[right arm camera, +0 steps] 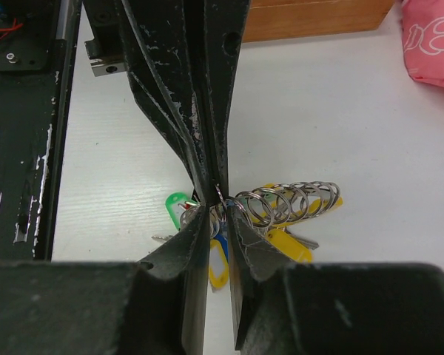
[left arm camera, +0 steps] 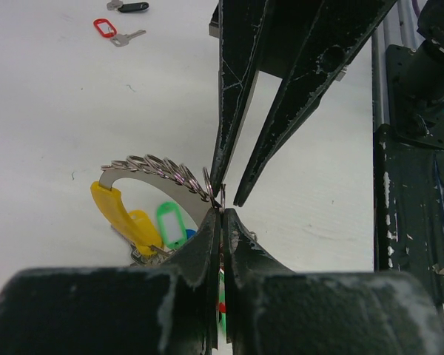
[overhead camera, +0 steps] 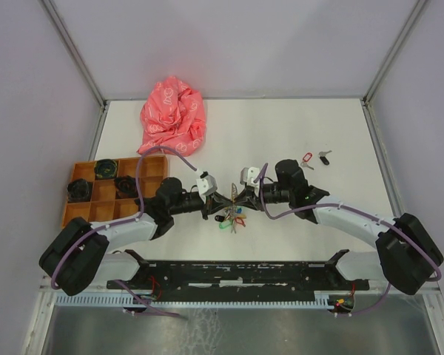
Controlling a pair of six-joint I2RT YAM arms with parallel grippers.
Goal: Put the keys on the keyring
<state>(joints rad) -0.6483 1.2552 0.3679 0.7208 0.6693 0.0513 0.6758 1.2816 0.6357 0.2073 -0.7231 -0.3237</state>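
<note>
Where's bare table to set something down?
Bare table between the pink cloth and the two loose keys, and right of those keys to the edge. Crowded: centre at the keyring bundle, left by the orange tray.

Even, soft light from overhead — the white table (overhead camera: pixel 296 133) reads bright, with only faint, soft-edged shadows lying on it. Wrist views are sharp at mid-distance but blur badly along the bottom edge. Small glints on the keyring (left arm camera: pixel 166 168) — no harsh glare.
</note>
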